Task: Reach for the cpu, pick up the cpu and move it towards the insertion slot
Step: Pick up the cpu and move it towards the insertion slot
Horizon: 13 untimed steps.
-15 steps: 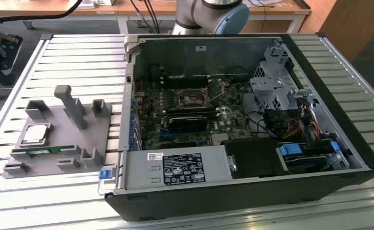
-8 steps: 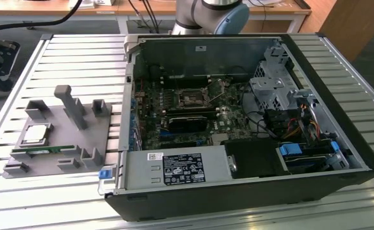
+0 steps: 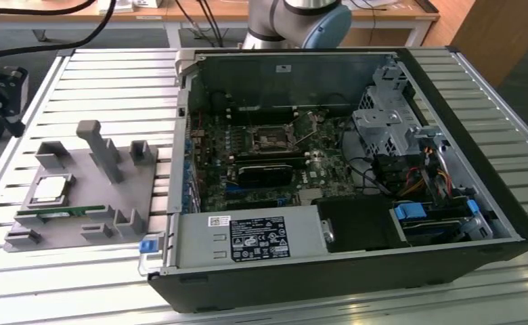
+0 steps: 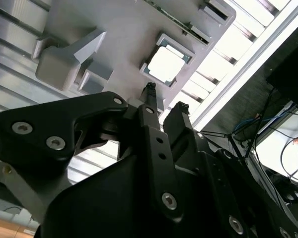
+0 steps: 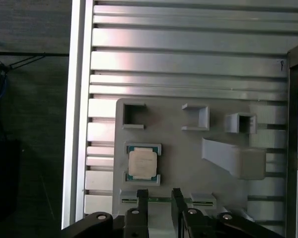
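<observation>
Exterior view. Slatted aluminium table (image 3: 110, 74) carries two things: a grey fixture plate (image 3: 93, 203) at the exterior view's lower left, and an open black computer case (image 3: 336, 277) filling centre and right. They lie just beside each other.

cpu (image 3: 50, 189) – lies flat in its seat on the fixture plate, silvery top up, toward the plate's left edge in the exterior view. A thin green memory stick (image 3: 61, 212) lies just below it in the frame, close to it but apart. Grey posts stand upright on the plate to the upper right of the cpu.

insertion slot (image 3: 271, 139) – dark square framed in metal on the green circuit board (image 3: 311, 169) inside the case, in the upper middle of the frame. Nothing sits in it. It is well apart from the cpu, with the case wall between them. The arm (image 3: 300, 20) shows at the top edge, behind the case.

Wrist views. In both wrist views the gripper (image 5: 160, 198) (image 4: 165, 101) hangs over the fixture plate (image 5: 188, 163) (image 4: 119, 29) with its two black fingers (image 5: 141, 201) parted by a modest gap and nothing between them; it grips nothing. The cpu (image 5: 142, 164) (image 4: 165, 64) sits in its seat near the fingertips and roughly in line with the gap. The fingertips do not touch it, and how high they stand above the plate I cannot tell.
</observation>
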Available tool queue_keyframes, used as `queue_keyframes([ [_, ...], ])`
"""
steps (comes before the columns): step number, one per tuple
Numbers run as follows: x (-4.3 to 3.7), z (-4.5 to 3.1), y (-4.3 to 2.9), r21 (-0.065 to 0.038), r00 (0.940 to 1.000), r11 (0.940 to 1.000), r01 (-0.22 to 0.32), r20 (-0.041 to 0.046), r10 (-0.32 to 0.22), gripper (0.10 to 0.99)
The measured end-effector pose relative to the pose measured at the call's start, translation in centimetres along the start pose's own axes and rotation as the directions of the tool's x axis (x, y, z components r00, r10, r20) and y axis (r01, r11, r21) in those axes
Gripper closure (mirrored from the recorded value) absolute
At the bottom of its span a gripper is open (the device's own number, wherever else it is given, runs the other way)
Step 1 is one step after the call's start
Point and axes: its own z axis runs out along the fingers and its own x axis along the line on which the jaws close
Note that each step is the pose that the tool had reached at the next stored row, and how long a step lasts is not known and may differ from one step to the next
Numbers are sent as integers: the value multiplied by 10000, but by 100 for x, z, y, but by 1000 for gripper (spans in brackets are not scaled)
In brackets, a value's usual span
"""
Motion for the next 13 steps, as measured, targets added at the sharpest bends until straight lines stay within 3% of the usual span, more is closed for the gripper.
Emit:
queue_keyframes([
  [1,4,18,-3,0,10000,10000,-1,-2,1,792],
  [3,9,54,-12,0,10000,10000,-1,-4,1,675],
  [4,12,72,-15,0,10000,10000,-1,-5,1,675],
  [6,16,107,-21,0,10000,10000,-2,-13,2,561],
  [9,21,162,-29,0,10000,10000,-2,-19,2,502],
  [10,23,181,-32,-1,10000,10000,-1,-17,1,439],
  [13,29,234,-42,0,10000,10000,-1,-19,1,439],
])
